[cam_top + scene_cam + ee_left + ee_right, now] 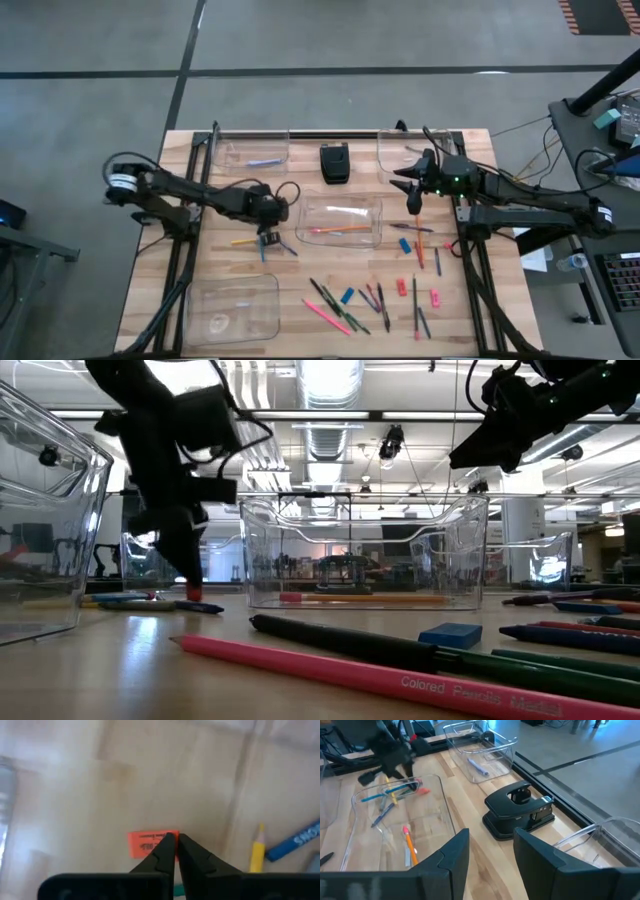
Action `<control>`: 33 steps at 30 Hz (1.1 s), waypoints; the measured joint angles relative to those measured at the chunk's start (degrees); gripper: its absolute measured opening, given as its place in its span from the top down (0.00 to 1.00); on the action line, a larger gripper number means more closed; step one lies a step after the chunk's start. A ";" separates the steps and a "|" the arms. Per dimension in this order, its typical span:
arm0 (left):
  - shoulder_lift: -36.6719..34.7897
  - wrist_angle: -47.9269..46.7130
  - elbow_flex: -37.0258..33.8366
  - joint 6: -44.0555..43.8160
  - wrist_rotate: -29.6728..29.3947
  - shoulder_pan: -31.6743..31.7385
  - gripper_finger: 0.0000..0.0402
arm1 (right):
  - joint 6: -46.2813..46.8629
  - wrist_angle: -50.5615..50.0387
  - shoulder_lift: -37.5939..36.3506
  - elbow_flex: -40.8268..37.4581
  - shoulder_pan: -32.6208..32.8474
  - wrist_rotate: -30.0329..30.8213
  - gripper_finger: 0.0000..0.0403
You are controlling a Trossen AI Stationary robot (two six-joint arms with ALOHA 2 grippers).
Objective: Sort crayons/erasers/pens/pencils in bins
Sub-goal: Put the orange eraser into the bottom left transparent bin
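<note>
Wooden table (220, 270), left gripper (176, 840) shut beside eraser (145, 843)

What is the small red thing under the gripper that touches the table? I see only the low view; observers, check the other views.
Observer: A small red rectangular eraser with printing, lying flat; the left gripper is shut at its edge.
Operator: And the other arm?
Observer: The right gripper is open, with nothing between its fingers.
Operator: Anything sorted far back?
Observer: The far left clear plastic bin holds one pale blue stick.
</note>
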 joint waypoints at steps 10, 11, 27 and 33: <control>-13.13 -3.49 1.11 -0.13 0.56 -3.27 1.00 | 0.39 -0.09 0.00 -0.02 0.00 -0.02 0.64; -14.73 -4.48 1.65 -0.35 0.65 -4.12 1.00 | 0.39 -0.12 0.00 -0.02 0.00 -0.03 0.64; -23.21 -7.79 9.27 -24.53 8.49 -34.19 1.00 | 2.21 -0.57 -0.01 -0.17 1.17 -0.48 0.64; -15.79 -7.59 9.27 -37.60 9.86 -41.03 1.00 | 2.78 -0.39 0.00 -0.18 1.15 -0.46 0.64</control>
